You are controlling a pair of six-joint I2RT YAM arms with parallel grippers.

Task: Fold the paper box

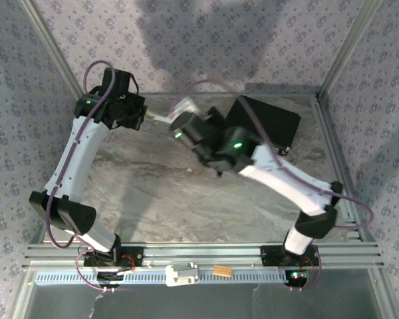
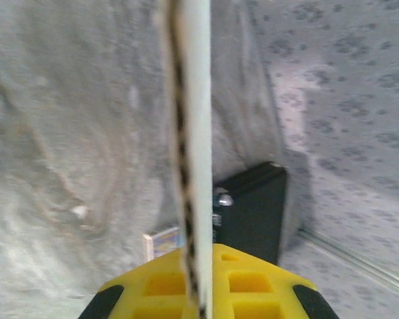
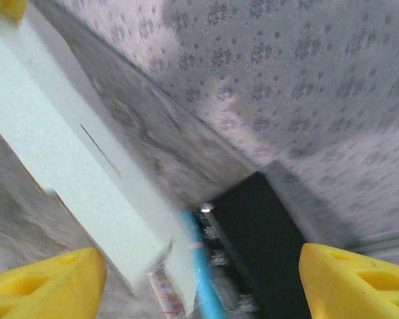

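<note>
Sag is the main risk. The box, thin white card, hangs over the far side of the desk, pinched edge-on in the left arm's shut jaws alone. The right arm's jaws gape wide beside it, gripping nothing, so it may droop, twist or slip. Patterned walls hem in the marbled desk. The case and packet lie near.

Paper box plain white; black case solid black. Desk grey-beige marbled; walls pale grey, small floral repeat. Fingers of right end effector yellow.
</note>
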